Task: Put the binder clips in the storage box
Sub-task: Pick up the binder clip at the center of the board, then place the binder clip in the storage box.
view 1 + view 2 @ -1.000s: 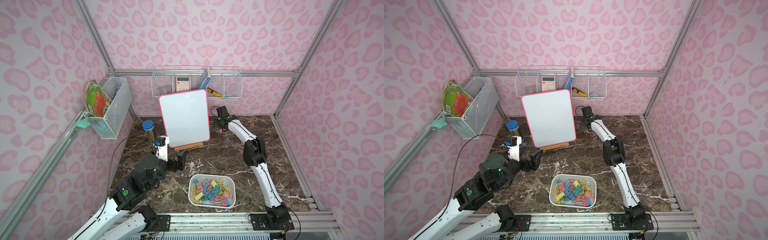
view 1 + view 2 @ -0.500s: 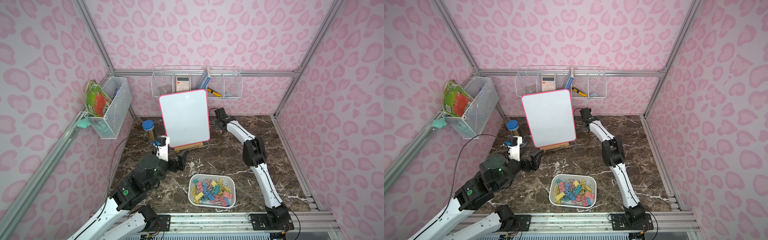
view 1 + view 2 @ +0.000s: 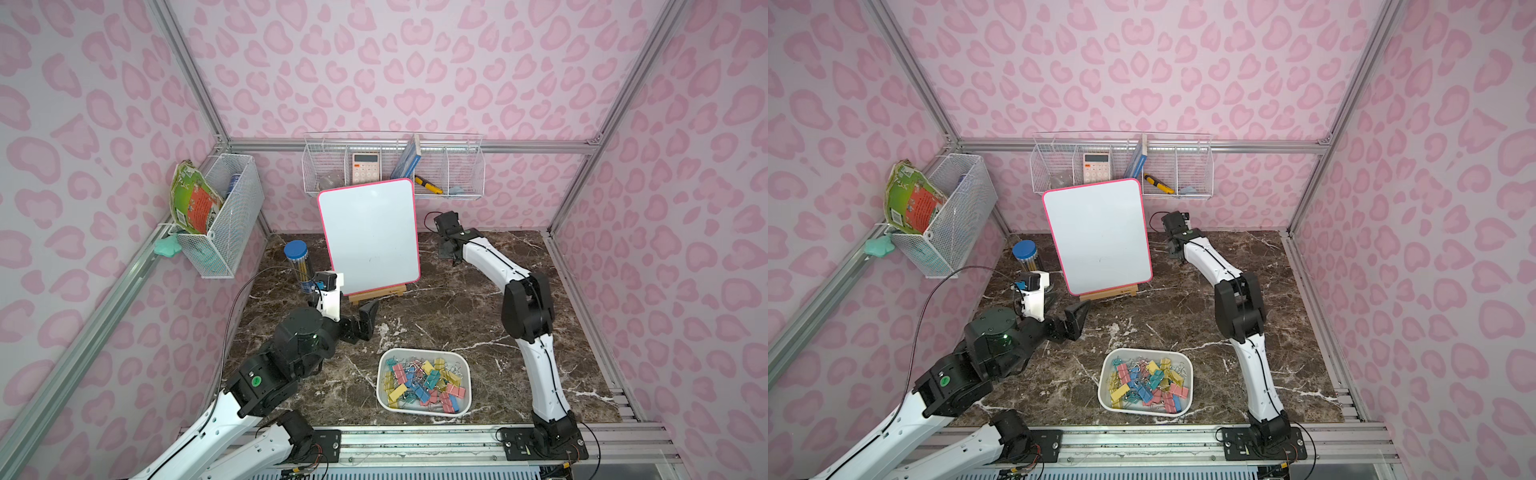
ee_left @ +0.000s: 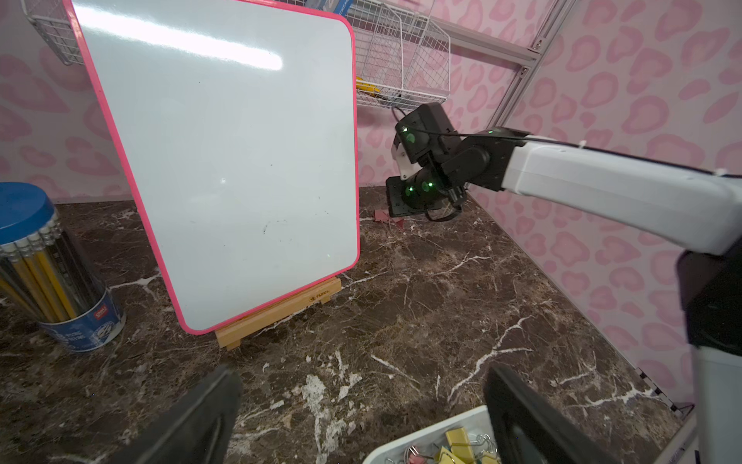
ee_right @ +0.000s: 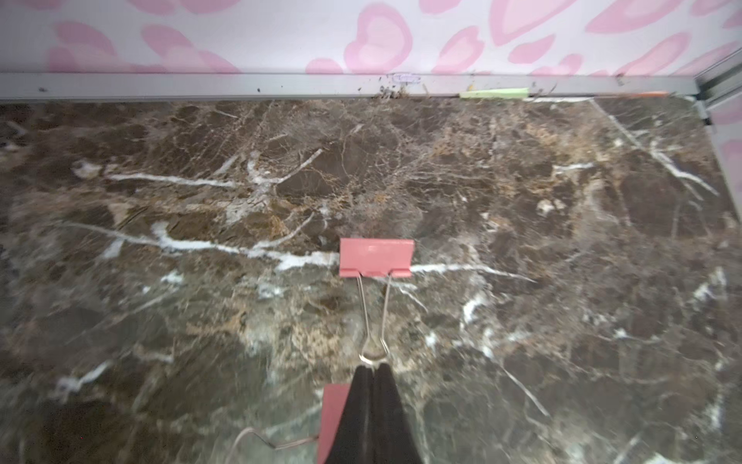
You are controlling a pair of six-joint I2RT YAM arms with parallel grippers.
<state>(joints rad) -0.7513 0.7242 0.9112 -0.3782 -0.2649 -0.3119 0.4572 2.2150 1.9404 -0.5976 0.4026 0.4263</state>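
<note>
Two pink clips (image 5: pixel 376 257), veined marble (image 5: pixel 522 201) | right tool (image 5: pixel 371 367) together at wire loop (image 5: pixel 373 321) | left tool (image 4: pixel 361 375) apart

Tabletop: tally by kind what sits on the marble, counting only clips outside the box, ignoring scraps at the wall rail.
Whiteboard on easel: 1
Pencil jar: 1
Storage box: 1
Loose pink binder clips: 1
Total on the marble: 4

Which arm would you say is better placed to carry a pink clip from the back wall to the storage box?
Right. The right gripper is shut at the wire handle of the pink binder clip, apparently pinching it; the left gripper hangs open far from it.
</note>
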